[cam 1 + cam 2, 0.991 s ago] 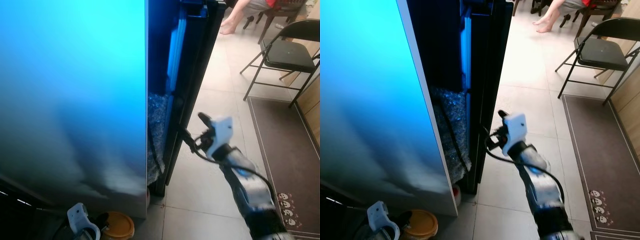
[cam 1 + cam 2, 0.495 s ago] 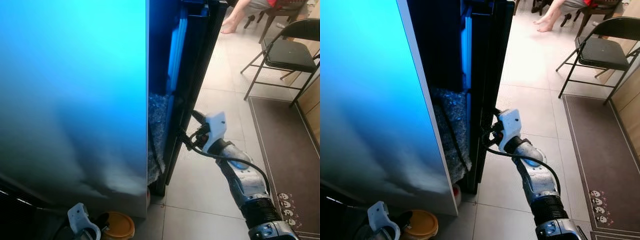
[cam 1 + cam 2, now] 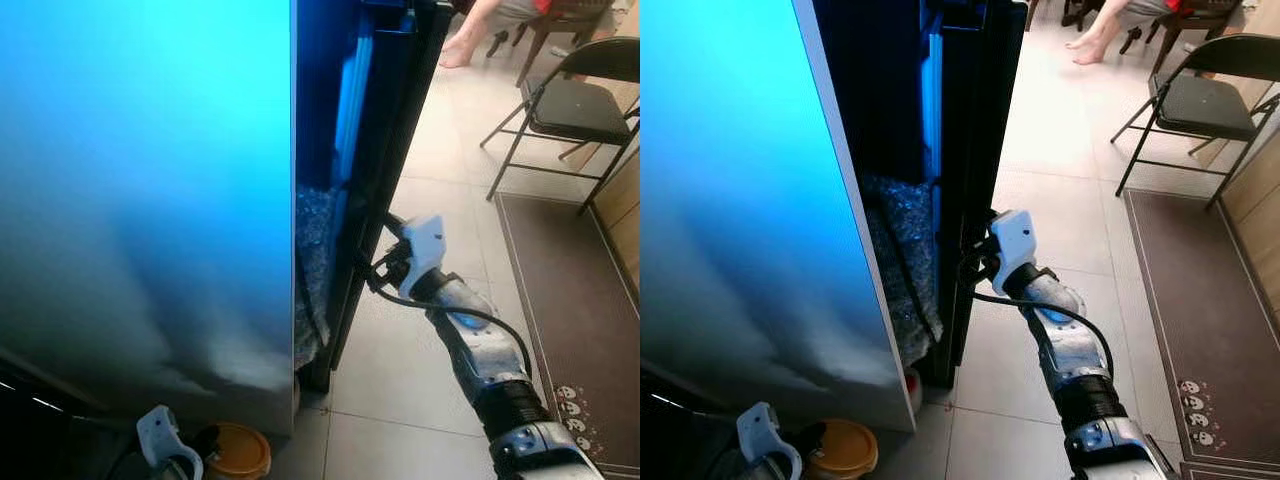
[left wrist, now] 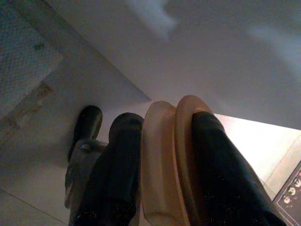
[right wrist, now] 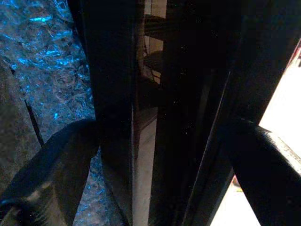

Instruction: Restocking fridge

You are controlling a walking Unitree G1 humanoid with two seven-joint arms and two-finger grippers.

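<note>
The fridge's pale side panel [image 3: 150, 180] glows blue and takes up the left of the head views. Its black door [image 3: 400, 130] stands ajar, edge toward me, with bubble wrap [image 3: 312, 260] in the gap behind it. My right gripper [image 3: 372, 272] is at that door edge at mid height. In the right wrist view its open fingers [image 5: 61, 160] stand on either side of the black edge. Low at the left, my left gripper [image 3: 190, 455] is shut on a round orange-lidded container [image 3: 238, 452], which sits pinched between the black fingers [image 4: 117, 160].
A black folding chair [image 3: 575, 105] stands on the tiled floor at the right, with a dark mat [image 3: 570, 290] before it. A person's bare legs [image 3: 475, 30] and another chair are at the far top right. A wooden cabinet [image 3: 625, 200] lines the right edge.
My right arm has reached leftward and slightly up, bringing its gripper from open floor space onto the door's edge. The left gripper and its container have stayed put.
</note>
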